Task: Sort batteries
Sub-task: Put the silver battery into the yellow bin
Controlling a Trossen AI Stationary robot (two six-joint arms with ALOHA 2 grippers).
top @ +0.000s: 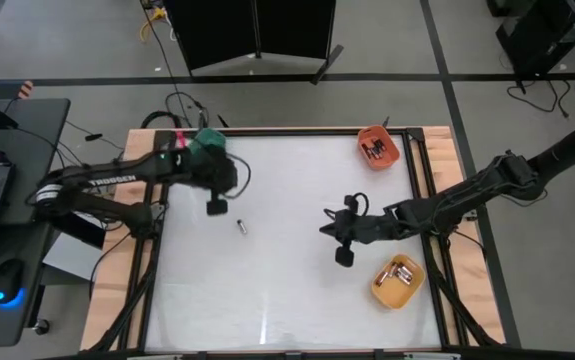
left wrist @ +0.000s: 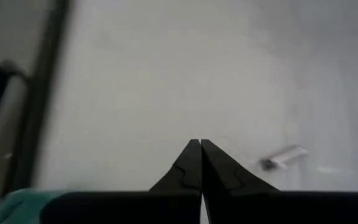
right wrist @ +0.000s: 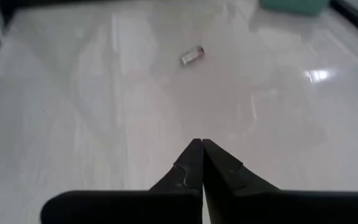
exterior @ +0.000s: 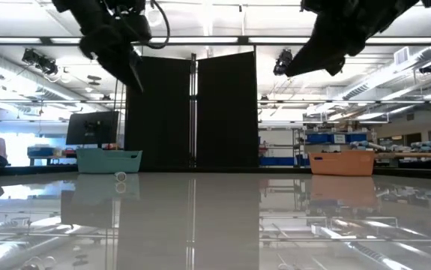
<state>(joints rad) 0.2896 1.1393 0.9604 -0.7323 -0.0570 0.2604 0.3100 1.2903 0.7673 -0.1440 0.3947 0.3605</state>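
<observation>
Lone battery on table between closed pincers (both empty)

We see the scene evenly and brightly lit by ceiling lights that run in long strips across the room. The glossy white table throws back their glare as pale streaks, and in the low view it mirrors the room like water. Shadows under the arms are soft and faint. The left wrist view is hazy, with a lone battery smeared; in the right wrist view a bright glint sits on the tabletop.
</observation>
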